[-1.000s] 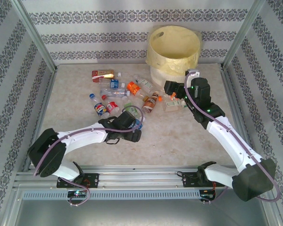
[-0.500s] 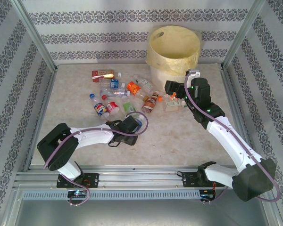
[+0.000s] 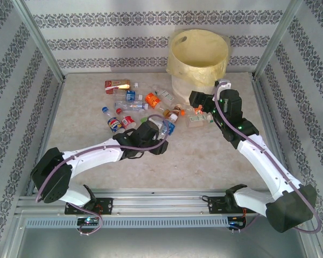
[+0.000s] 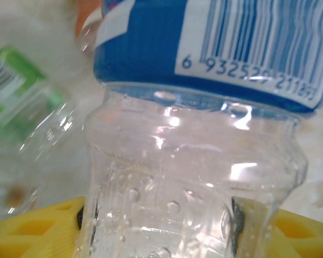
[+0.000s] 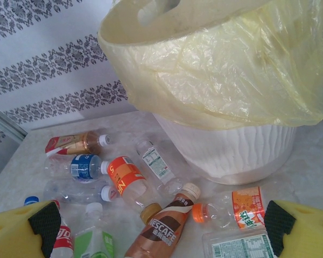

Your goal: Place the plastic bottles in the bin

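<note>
The blue-labelled bottle [image 4: 194,156] sits between the left jaws, which clamp its clear body at the bottom of the wrist frame. The other plastic bottles [image 3: 132,105] lie scattered mid-counter [image 3: 204,156], left of the bin [image 3: 200,51]. The bin looks empty, so nearly all the work is left. The right jaws hang wide apart, empty, just below the bin.

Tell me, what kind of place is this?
Probably a robot testing booth: wallpapered panels fence a table, two robot arms are bolted to its rail, and bottles lie beside a bin.
</note>
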Motion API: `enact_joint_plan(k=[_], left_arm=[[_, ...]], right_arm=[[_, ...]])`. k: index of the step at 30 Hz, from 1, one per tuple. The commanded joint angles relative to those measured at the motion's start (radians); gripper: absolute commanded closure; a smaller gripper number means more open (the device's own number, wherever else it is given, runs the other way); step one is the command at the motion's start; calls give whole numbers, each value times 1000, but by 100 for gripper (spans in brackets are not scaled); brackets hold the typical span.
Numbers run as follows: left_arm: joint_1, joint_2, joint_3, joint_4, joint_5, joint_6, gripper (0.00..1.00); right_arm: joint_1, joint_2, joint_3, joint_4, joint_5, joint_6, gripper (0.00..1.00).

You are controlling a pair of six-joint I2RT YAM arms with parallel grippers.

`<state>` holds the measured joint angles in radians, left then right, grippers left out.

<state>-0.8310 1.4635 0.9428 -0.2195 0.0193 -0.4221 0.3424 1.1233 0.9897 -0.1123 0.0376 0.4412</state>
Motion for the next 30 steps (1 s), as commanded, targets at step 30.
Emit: enact_joint_plan(k=[30], left_arm=[[313,80,175,832,893,-339,41]], right_arm=[[-1,161,232,192,-776,185,2]])
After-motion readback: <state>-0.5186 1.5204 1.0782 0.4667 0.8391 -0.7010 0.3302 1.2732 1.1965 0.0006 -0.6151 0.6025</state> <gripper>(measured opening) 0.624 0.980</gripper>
